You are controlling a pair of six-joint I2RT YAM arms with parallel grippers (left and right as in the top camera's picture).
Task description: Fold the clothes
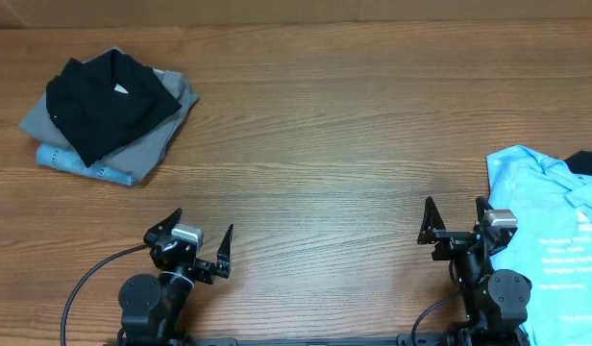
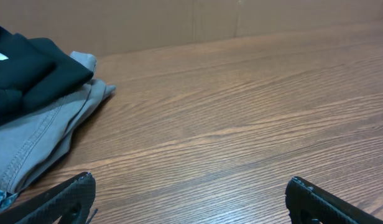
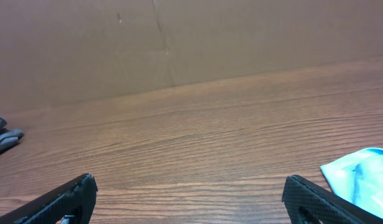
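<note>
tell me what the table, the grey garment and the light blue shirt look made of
Table: wood or wood-look laminate, brown with low sheen; long parallel grain lines run across it.
Grey garment: likely woven cotton twill, matte; stitched seams and soft creases show.
Light blue shirt: probably thin knit jersey, matte; soft wrinkles, white print.

Far left: black garment [image 1: 104,101] over grey garment [image 1: 166,125], denim-blue piece [image 1: 80,161] beneath. Near right: light blue T-shirt [image 1: 536,197], white lettering. Table [image 1: 325,144] brown, wood-grained. My fingers [image 2: 64,198] black.
</note>
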